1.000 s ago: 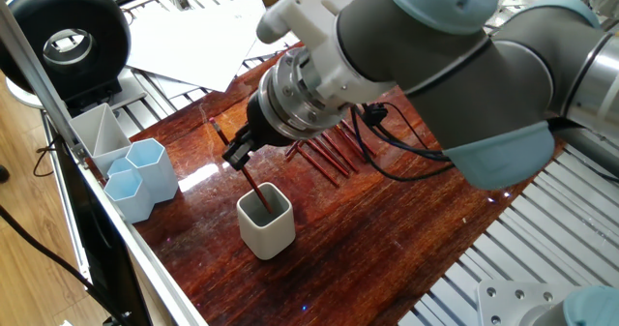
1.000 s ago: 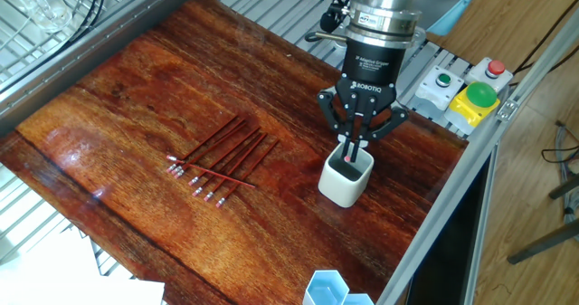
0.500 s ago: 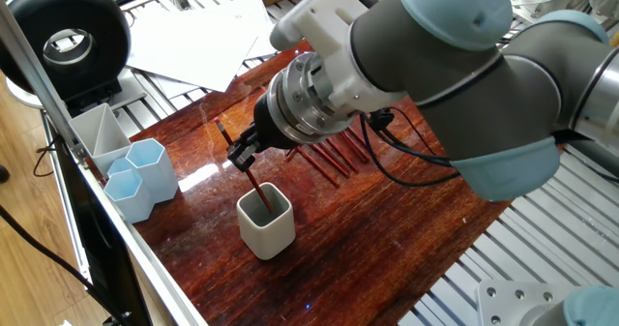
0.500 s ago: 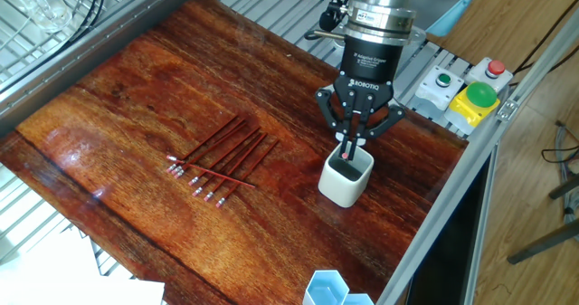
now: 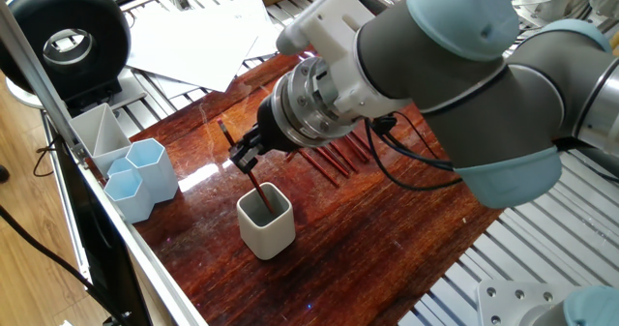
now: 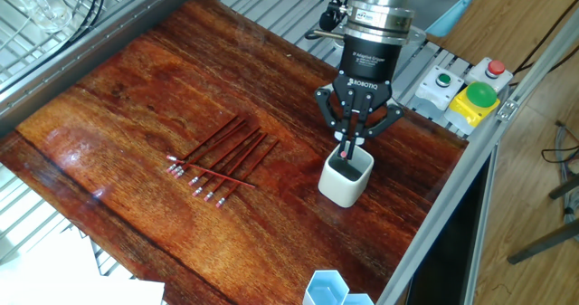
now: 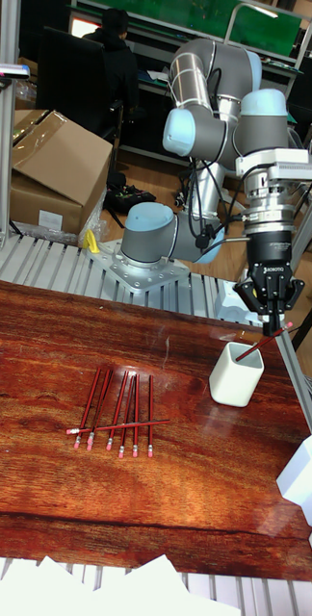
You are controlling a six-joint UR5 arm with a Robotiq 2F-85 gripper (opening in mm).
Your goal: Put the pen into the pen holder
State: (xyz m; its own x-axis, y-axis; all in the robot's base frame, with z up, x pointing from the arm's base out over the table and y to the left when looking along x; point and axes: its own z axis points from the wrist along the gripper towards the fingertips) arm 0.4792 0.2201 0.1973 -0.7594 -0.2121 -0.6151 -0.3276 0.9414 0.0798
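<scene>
- Step in hand: the release. The pen (image 6: 347, 151) leans with its lower end inside the pen holder (image 6: 346, 179), its upper end between the fingers of the gripper (image 6: 355, 135), which hangs just above the cup.
- Gripper state: the fingers are nearly shut and have not let go of the pen.
- Next move, as I judge it: open fully, then lift straight up so the fingers do not drag the slanted pen back out.
- Around: spare pencils (image 6: 217, 162) lie in a row at 9 o'clock of the holder, well apart; pale blue hexagonal cups (image 5: 142, 176) stand toward the tabletop (image 6: 136, 88) edge.
- Nothing stands in the way.
</scene>
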